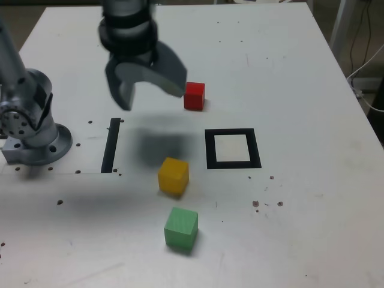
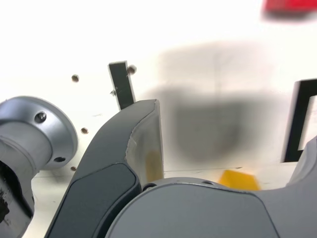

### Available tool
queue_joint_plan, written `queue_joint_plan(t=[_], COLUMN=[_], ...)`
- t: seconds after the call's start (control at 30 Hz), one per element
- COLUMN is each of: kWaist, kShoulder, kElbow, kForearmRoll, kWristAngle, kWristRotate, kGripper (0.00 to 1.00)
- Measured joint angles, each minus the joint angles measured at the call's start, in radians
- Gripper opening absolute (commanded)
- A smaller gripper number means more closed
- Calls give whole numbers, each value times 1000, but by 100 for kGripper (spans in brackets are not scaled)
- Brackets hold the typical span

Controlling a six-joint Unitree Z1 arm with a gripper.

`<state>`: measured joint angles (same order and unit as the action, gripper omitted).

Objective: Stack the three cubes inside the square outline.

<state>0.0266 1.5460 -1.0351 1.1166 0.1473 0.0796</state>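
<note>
Green cube sits closest to the exterior camera, alone on the white tabletop, well apart from the tool and touching nothing. Just beyond it, a little toward the exterior view's left, the yellow cube rests on the tabletop too — it lies below and in front of the tool, near the edge of the dark shadow the tool casts. In the wrist view a sliver of that yellow cube shows between the two grey fingers, low and close to the tool's body.

The tool hangs in the air above the tabletop, its jaws spread wide and nothing between them. The red cube stands on the tabletop, well clear of the raised finger on the exterior view's right, though the finger overlaps the cube's edge in that view. In the wrist view the red cube is only a blurred strip at the frame's edge.

The square outline — a thick black frame with a white centre — lies flat on the tabletop to the exterior view's right of the tool's shadow, with no cube inside it. A straight black strip lies on the other side of the shadow, near the arm's grey base.
</note>
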Motion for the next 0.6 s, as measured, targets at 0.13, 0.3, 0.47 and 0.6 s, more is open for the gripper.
queue_joint_plan(t=[0.13, 0.3, 0.47, 0.6], kWaist=[55, 136, 196, 212], kShoulder=[66, 126, 210, 260], kElbow=[-84, -133, -160, -173], kForearmRoll=[25, 33, -1, -26], kWristAngle=[13, 25, 39, 44], kWristRotate=[47, 101, 125, 128], kGripper=[98, 97, 95, 93])
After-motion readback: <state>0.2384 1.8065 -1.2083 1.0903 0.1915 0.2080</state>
